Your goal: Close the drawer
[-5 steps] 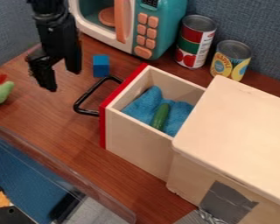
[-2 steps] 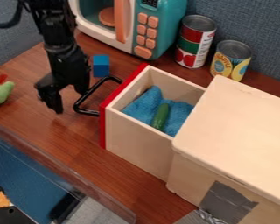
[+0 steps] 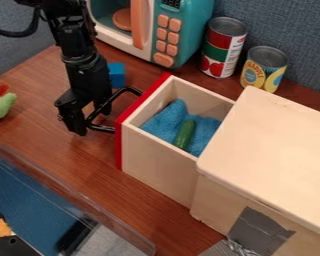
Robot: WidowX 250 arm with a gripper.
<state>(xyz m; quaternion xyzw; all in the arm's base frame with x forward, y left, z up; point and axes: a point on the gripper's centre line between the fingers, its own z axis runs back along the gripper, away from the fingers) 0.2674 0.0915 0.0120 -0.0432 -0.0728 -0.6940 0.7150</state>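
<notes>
The gripper [image 3: 94,121] hangs low at the drawer's black handle [image 3: 100,128], its two fingers apart, one toward the front left and one beside the handle's bar. The handle's outer end is partly hidden behind the gripper. The wooden drawer [image 3: 159,167] with its red front [image 3: 118,145] stands pulled out of the wooden cabinet [image 3: 273,145]. Inside the drawer lie a blue cloth [image 3: 164,121] and a green cucumber-like toy [image 3: 184,134].
Behind the gripper is a blue block [image 3: 116,75]. A toy microwave [image 3: 179,30] and two cans [image 3: 223,47] [image 3: 263,69] line the back. A green toy [image 3: 0,105] sits at the left. A clear panel edge [image 3: 69,195] runs along the front.
The gripper has come down and to the right, from left of the blue block to the handle. The drawer's red front appears shifted very slightly right.
</notes>
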